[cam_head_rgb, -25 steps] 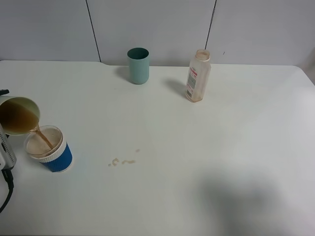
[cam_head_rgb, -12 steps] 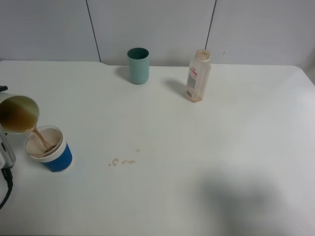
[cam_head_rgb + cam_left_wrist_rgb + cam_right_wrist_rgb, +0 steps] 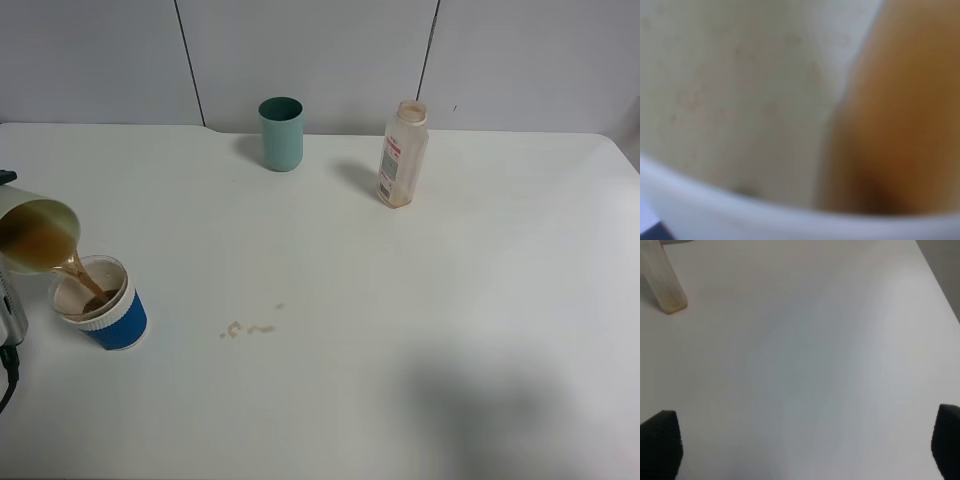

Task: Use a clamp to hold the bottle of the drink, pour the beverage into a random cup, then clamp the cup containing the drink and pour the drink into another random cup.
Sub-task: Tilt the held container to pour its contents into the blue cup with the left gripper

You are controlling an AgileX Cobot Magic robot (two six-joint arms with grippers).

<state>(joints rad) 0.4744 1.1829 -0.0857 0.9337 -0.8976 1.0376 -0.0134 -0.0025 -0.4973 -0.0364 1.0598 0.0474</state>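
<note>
The left gripper [image 3: 8, 290] is closed tight on the tipped yellow-green cup [image 3: 38, 233], pouring brown drink [image 3: 80, 272] into the blue cup [image 3: 100, 305], so only finishing pour 2 remains; the right gripper [image 3: 805, 450] is wide open, empty.

The left wrist view was a blur: only the pale yellow-green plastic tumbler's inner wall [image 3: 740, 90] and dark brown thin liquid [image 3: 900, 125] filled it, no fingers visible. The right gripper's black fingertips [image 3: 660, 442] were cut off by the picture's edges, as was the translucent plastic bottle [image 3: 662, 282] beyond them.
</note>
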